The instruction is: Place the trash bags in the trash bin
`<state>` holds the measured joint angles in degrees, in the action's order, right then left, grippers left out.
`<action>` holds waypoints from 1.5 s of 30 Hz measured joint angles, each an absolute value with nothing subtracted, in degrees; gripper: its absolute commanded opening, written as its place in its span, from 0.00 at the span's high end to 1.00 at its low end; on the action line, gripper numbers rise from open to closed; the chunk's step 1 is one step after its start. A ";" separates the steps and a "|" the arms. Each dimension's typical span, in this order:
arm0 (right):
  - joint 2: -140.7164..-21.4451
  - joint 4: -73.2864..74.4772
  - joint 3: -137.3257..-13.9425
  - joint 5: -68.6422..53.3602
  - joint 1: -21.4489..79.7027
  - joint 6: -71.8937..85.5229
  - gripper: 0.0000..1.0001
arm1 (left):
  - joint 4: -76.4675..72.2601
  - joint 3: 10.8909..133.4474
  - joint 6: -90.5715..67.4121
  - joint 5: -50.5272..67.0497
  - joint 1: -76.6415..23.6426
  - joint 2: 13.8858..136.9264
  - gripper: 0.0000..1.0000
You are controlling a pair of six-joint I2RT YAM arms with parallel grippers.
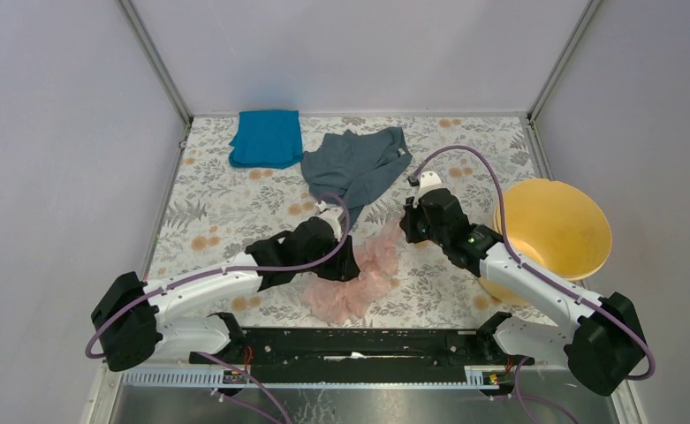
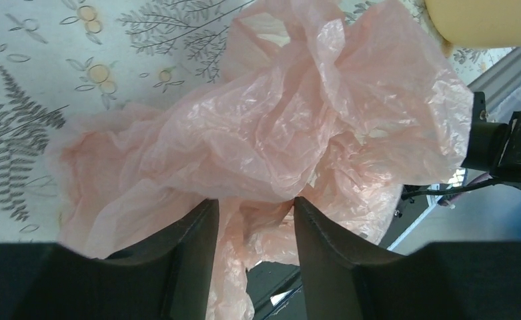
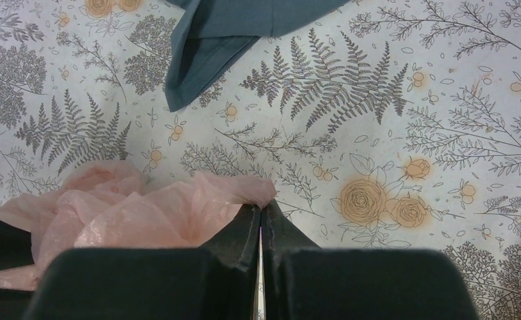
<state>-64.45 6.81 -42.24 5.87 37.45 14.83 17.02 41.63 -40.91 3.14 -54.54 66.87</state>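
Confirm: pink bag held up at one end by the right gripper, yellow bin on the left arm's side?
No. Top external view shows the yellow bin on the right arm's side. The pink bag is indeed held up at one end by the right gripper.

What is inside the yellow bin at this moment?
Nothing shows inside the trash bin, only its bare yellow wall. The right arm covers its near left edge, so that part is hidden.
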 measured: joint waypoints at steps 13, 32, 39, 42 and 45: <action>-62.52 7.57 -42.11 7.62 37.43 14.46 1.00 | 19.94 43.81 -40.88 -1.32 -54.54 66.39 0.96; -80.25 13.50 -64.25 -2.26 36.67 20.84 1.00 | 48.60 69.28 -36.84 -16.36 -20.58 78.24 1.00; -93.71 14.76 -109.03 -5.98 36.01 16.97 1.00 | 40.18 111.87 -27.97 -5.91 -16.62 81.93 1.00; -82.15 2.44 -101.65 -10.63 35.94 16.21 1.00 | 25.10 101.93 -26.22 -0.32 -17.34 63.94 1.00; -69.54 -11.20 -85.69 -14.15 35.97 16.05 1.00 | 16.60 88.12 -27.38 -3.84 -17.34 47.66 1.00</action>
